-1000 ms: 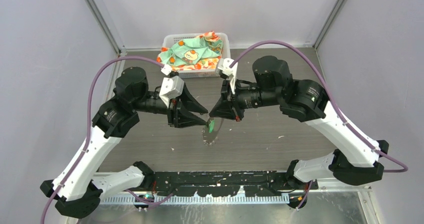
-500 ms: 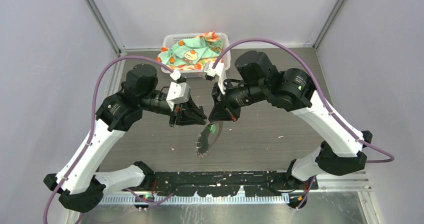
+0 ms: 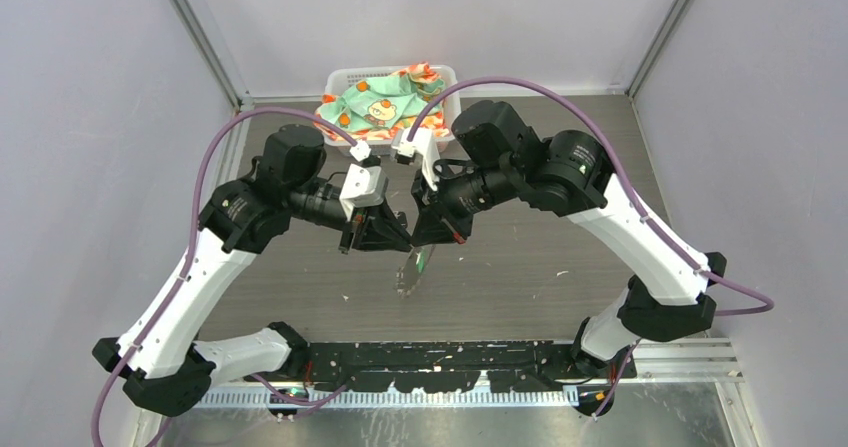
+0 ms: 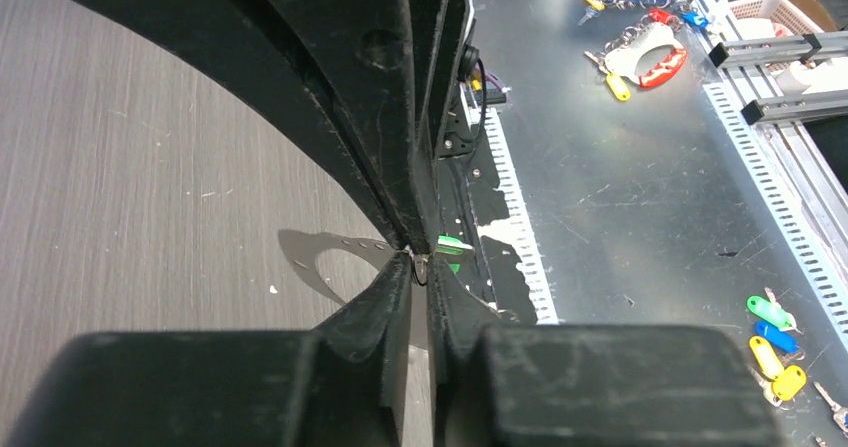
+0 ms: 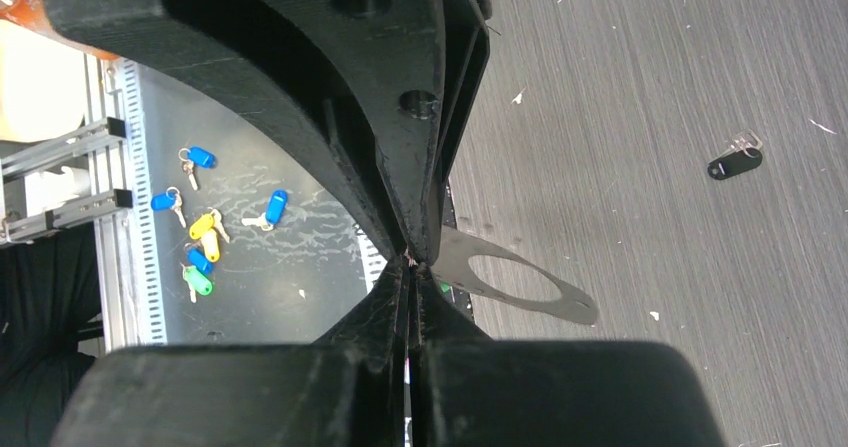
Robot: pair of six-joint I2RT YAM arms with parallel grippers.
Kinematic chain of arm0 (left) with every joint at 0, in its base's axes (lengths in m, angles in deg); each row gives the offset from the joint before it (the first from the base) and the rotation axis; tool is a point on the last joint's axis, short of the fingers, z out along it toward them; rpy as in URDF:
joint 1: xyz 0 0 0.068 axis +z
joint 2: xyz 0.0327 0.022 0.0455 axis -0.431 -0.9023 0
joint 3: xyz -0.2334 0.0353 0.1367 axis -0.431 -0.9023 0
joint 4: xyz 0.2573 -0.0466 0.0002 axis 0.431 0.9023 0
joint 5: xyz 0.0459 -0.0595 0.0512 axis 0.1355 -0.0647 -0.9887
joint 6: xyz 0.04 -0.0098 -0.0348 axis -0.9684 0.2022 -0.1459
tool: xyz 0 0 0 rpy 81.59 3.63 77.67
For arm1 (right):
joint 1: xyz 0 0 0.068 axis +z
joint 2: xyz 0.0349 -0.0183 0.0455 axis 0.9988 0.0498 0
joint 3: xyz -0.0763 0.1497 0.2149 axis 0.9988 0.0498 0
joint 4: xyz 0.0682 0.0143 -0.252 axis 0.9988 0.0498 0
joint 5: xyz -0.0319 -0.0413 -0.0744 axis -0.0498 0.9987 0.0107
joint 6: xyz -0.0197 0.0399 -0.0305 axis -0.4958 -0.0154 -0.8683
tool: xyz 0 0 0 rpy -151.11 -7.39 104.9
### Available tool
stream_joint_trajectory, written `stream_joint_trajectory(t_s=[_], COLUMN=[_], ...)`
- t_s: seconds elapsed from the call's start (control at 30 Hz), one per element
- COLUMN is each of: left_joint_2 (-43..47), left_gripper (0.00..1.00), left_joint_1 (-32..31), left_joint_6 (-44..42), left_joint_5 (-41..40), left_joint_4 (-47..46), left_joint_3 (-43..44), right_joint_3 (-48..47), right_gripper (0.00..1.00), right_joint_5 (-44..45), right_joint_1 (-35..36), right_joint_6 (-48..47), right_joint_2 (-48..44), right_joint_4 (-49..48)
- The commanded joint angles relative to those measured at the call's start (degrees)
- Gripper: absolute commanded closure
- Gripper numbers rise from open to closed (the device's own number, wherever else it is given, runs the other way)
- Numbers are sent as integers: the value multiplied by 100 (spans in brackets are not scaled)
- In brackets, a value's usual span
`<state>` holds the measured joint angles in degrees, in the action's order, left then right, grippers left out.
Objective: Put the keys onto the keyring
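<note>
**Both my pincers closed on the keyring loop**

My left pincer point(image 4: 416, 264) is pressed together with only a sliver between its fingers. Its tips nip the rim of the thin, floppy silver-grey keyring loop point(image 5: 565, 305). My right pincer point(image 5: 410, 259) meets it tip to tip from the other side, fingers squeezed tight on the same stretch of rim. The loop hangs from that shared grip over the dark wood-grain tabletop point(image 3: 520, 267), and from above it shows nearly edge-on.

The small key with the bright green plastic head point(image 4: 452, 246) sits at the loop's held rim, just beside my fingertips; I cannot tell whether it is threaded on. The small key with the black plastic head point(image 5: 733, 163) lies flat on the tabletop, well apart from the loop, with a little metal ring at one end.

Beyond the loop, at the tabletop's far edge, stands a white plastic basket point(image 3: 452, 85) filled with a green and orange patterned cloth point(image 3: 385, 102). On the loop's near side, past the tabletop's edge, small keys with blue, yellow and green tags point(image 5: 205, 242) lie on a bare metal sheet point(image 4: 620, 187).
</note>
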<state>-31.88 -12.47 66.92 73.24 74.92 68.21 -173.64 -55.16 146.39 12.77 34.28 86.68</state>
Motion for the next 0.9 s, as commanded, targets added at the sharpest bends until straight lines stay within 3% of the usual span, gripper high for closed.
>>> stream_joint_trajectory(t_s=[0.0, 0.07, 0.2, 0.3, 0.4, 0.5, 0.63, 0.87], left_joint_2=[32, 23, 59, 239, 587, 941, 1125, 1054], left_gripper=[91, 99, 100, 100, 100, 100, 100, 100], left_joint_1=[-70, -81, -76, -76, -68, -60, -57, -50], left_joint_6=[0, -23, -13, 731, 1791, 2904, 3644, 3700], left_joint_5=[251, 232, 177, 2, -215, -452, -789, -684], left_joint_4=[21, 43, 10, -697, -1907, -3211, -4100, -4388], left_joint_3=[133, 155, 140, -136, -733, -1262, -1454, -1299], right_joint_3=[-343, -365, -308, -10, 673, 1558, 2626, 3468], right_gripper=[99, 99, 92, 78, 53, 43, 39, 40], right_joint_5=[-17, -3, 116, 363, 647, 798, 970, 1035], right_joint_1=[43, 52, 56, 39, -36, -79, -95, -91], right_joint_6=[-48, -56, 31, 235, 492, 675, 922, 1208], right_joint_2=[28, 64, 3, -376, -1148, -1881, -2663, -3100], right_joint_4=[-71, -45, -220, -738, -1548, -2252, -2956, -3791])
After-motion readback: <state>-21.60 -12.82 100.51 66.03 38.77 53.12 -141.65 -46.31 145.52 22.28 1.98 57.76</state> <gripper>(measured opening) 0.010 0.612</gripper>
